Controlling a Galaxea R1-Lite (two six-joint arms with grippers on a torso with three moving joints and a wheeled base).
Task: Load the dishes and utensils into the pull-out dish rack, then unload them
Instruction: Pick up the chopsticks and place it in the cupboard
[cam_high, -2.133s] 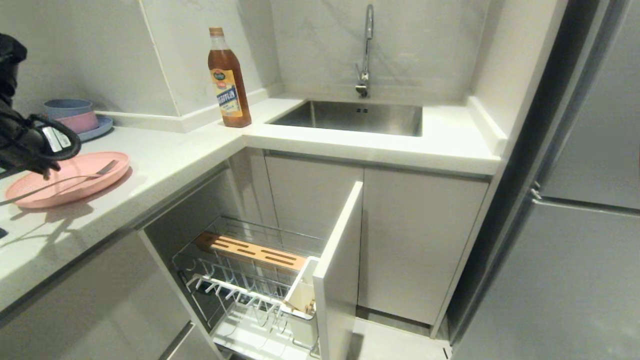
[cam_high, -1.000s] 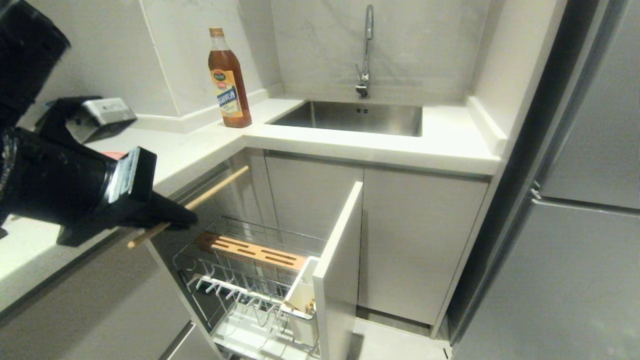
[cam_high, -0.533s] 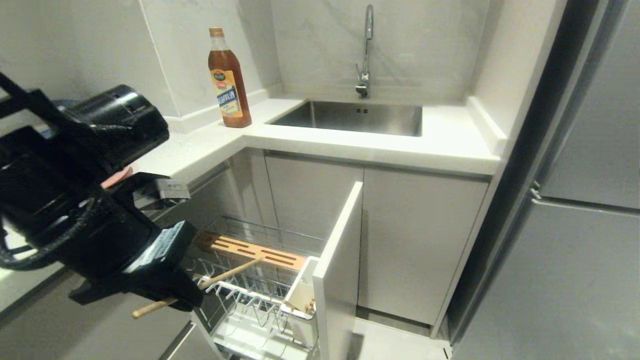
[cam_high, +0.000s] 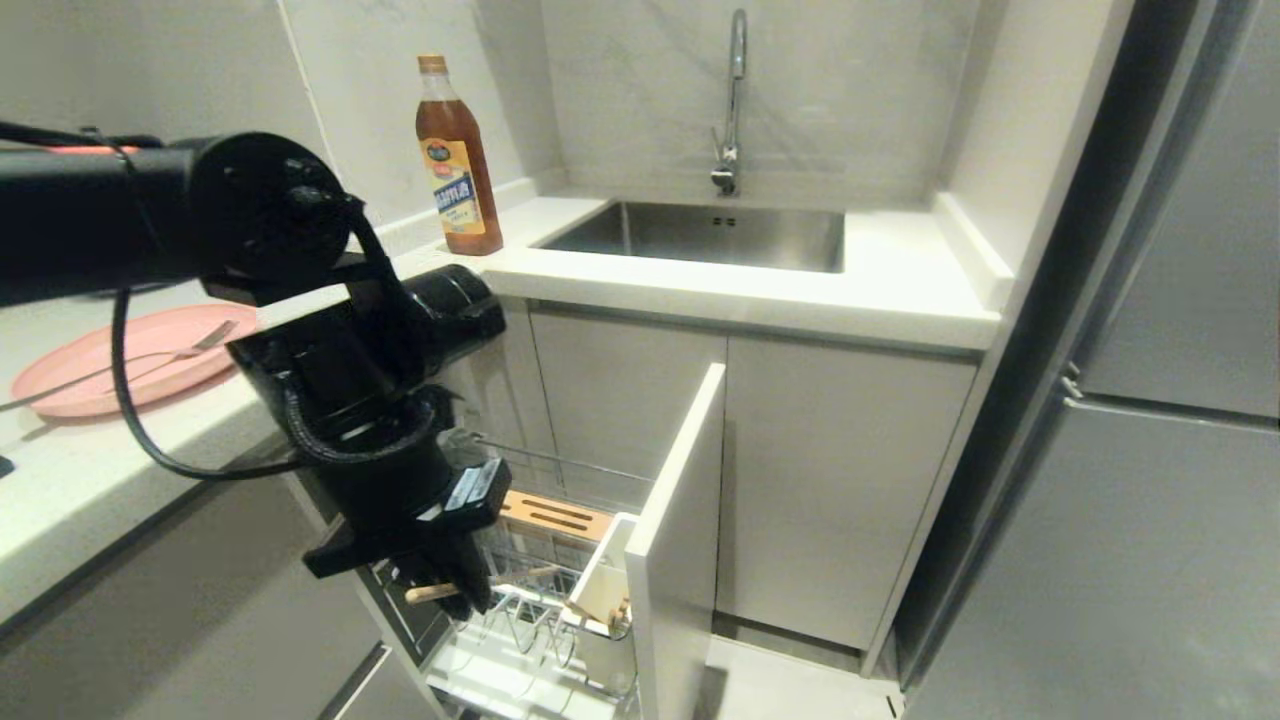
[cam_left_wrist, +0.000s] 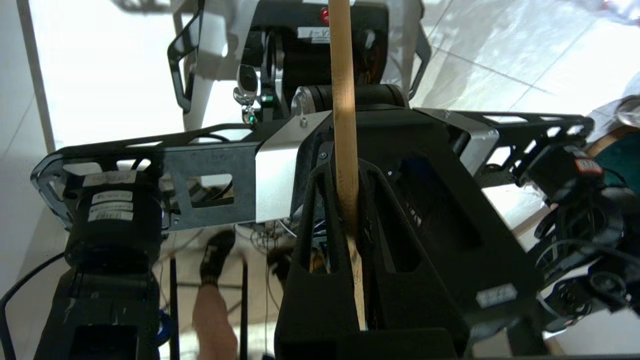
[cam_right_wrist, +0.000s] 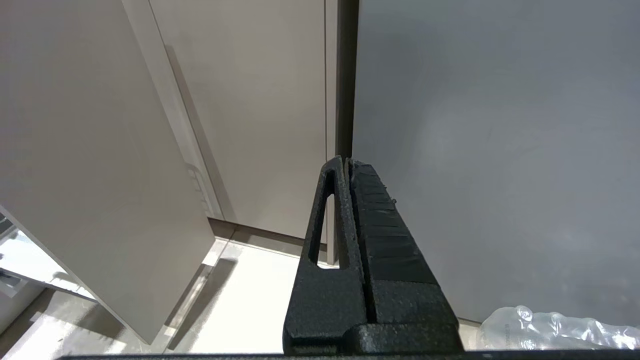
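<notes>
A: So, what changed vs a sec ago?

B: Left gripper (cam_high: 455, 590) came down from counter height to the rack (cam_high: 520, 600), right over the wire prongs. It is clamped on the chopsticks (cam_high: 432, 593); in the wrist view the pale stick (cam_left_wrist: 345, 125) runs straight between the two black fingers (cam_left_wrist: 320, 225). Whether one stick or both, cannot tell.

A: Meaning for the task?

B: Probably the loading step, chopsticks first. They are not dropped yet. The caddy (cam_high: 600, 590) stands near the front panel (cam_high: 680, 520), a bit to the right of the gripper, so the next move likely needs a small shift that way and the sticks turned more upright, bc now they lie almost level.

A: Other task things?

B: Plate (cam_high: 130, 355) is on the counter (cam_high: 330, 330) at left, w/ the fork (cam_high: 150, 352) lying across it. Bowl not visible.

A: And the right arm?

B: Right gripper (cam_right_wrist: 348, 165) is parked low near a grey cabinet face, fingers pressed together, holding nothing.

A: Anything in the way?

B: Wooden strip (cam_high: 555, 515) is behind the gripper, prongs directly under. The level sticks could catch on the wires or on the caddy rim. Bottle (cam_high: 457, 160), sink (cam_high: 700, 235) and tap (cam_high: 732, 100) are well apart, no trouble.
</notes>
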